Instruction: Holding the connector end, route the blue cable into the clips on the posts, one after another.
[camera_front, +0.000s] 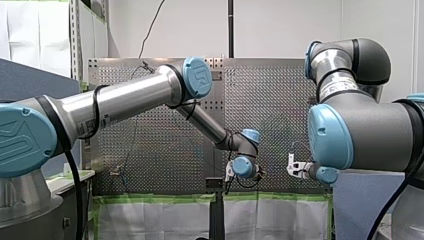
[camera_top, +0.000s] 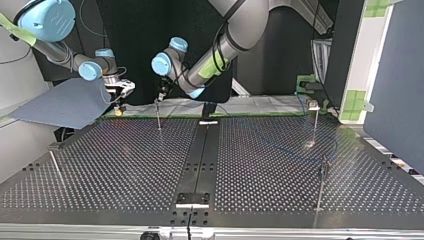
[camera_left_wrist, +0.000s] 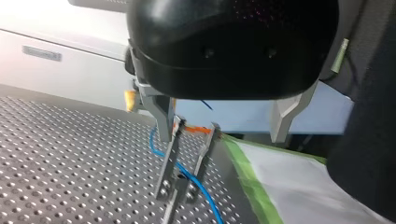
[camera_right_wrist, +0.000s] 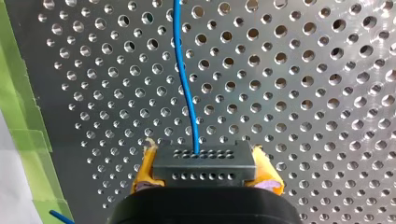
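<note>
In the right wrist view my right gripper (camera_right_wrist: 205, 172) is shut, its yellow pads (camera_right_wrist: 144, 171) clamping a dark connector block (camera_right_wrist: 204, 159). The blue cable (camera_right_wrist: 186, 84) runs out of the block over the perforated table. In the left wrist view my left gripper (camera_left_wrist: 224, 133) stands open, its metal fingers (camera_left_wrist: 163, 116) wide apart. Just ahead of one finger rises a metal post clip (camera_left_wrist: 184, 161), and the blue cable (camera_left_wrist: 201, 189) passes through it. In the top view my left gripper (camera_top: 160, 95) hovers at the far post (camera_top: 158, 117), with my right gripper (camera_top: 119, 102) beside it.
More thin posts stand on the table in the top view: one at the near left (camera_top: 55, 167), two at the right (camera_top: 316, 122) (camera_top: 321, 187). Green tape (camera_left_wrist: 250, 182) edges the plate's far side. A grey sheet (camera_top: 70, 105) lies off the far left corner.
</note>
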